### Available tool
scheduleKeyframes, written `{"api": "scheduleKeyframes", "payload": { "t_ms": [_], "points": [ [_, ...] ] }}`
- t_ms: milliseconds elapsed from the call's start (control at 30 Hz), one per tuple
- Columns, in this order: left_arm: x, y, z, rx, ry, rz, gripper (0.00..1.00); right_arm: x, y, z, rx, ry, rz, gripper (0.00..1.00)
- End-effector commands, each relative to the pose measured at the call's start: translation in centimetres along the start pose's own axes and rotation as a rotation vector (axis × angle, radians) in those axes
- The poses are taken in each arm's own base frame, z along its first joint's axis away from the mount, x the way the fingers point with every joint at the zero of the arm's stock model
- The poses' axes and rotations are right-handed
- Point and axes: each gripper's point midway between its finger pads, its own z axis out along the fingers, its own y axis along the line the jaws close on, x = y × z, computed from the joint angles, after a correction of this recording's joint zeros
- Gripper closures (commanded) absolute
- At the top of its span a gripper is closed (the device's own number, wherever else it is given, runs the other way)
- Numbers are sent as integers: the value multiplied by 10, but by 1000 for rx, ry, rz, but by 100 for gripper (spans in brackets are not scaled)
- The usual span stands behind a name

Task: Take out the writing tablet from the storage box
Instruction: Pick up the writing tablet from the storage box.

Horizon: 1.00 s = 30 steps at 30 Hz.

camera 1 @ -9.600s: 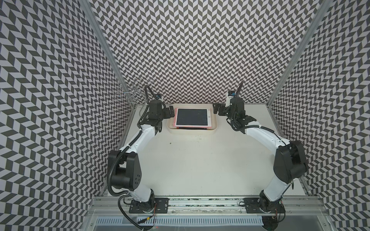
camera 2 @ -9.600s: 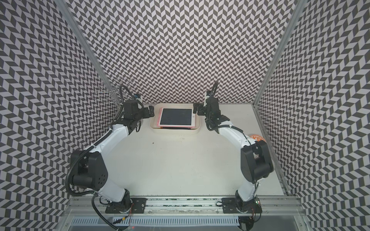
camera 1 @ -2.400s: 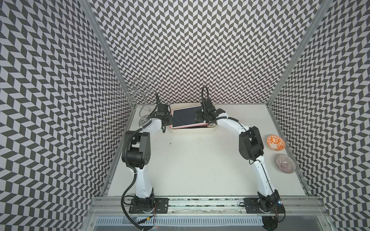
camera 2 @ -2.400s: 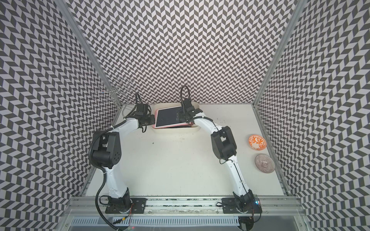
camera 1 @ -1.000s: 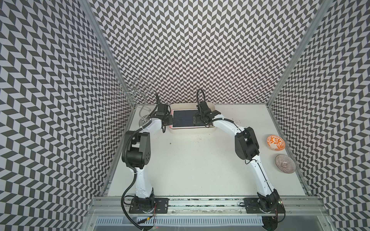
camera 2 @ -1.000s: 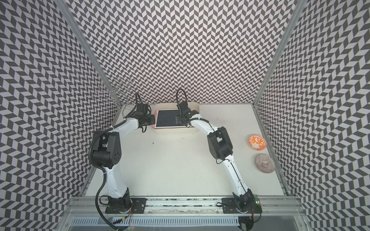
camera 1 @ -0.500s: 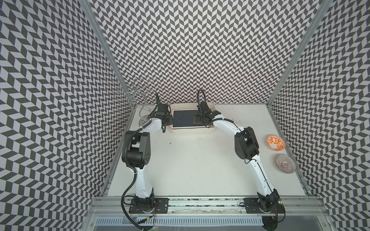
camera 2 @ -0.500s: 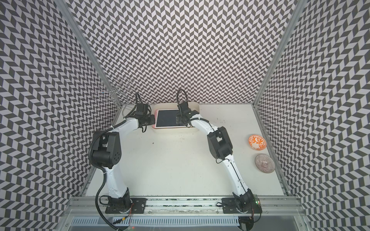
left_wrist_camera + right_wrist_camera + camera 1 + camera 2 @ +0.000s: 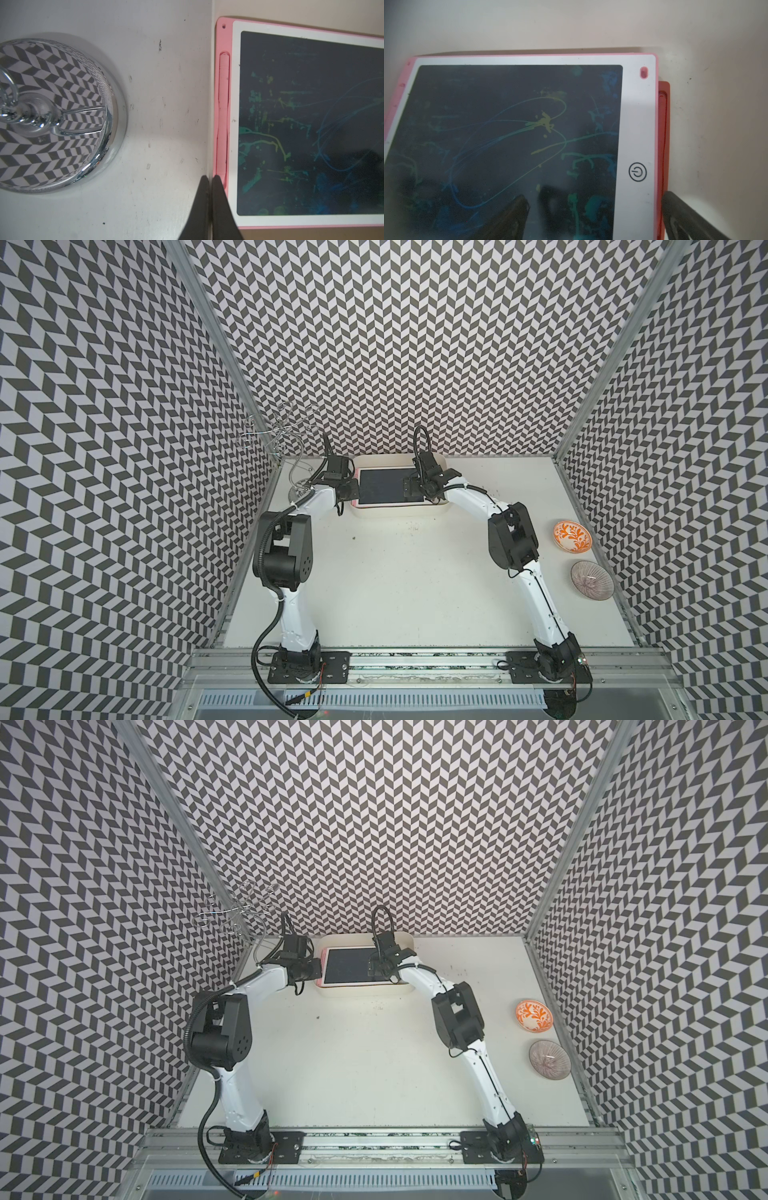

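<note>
Writing tablet (image 9: 382,489) laid flat inside storage box (image 9: 399,512). Looks thin, stiff, light, with slippery screen; best held at white edge. Right gripper (image 9: 593,199) spread wide across that edge. Left gripper (image 9: 210,178) pinched together at box rim, maybe on wall.

Table (image 9: 395,593) in front of storage box (image 9: 399,512) is wide open. Tablet (image 9: 380,485) nearly fills the box, slim gap along its right edge. Chrome stand (image 9: 300,492) crowds the box's left; orange bowl (image 9: 572,536) and glass bowl (image 9: 592,591) sit far right.

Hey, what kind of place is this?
Probably a robot test cell, not a home: a left arm and right arm bolted to a metal rail, chevron-patterned wall panels enclosing a white table holding a storage box.
</note>
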Motion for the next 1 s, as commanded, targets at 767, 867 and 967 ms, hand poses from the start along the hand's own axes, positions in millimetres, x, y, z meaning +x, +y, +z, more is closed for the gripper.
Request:
{"api": "scheduleKeyframes", "payload": {
  "t_ms": [767,867,967],
  "points": [
    [-21,-13,-12,35,-50,-4,100,-32,58,-47,-325,-37,65,1],
    [-21,-13,-12,35,-50,-3,100,-40,66,-60,-373,-47,74,0],
    [-21,-13,-12,35,-50,-3,100,-44,72,-70,-413,-49,85,0]
  ]
}}
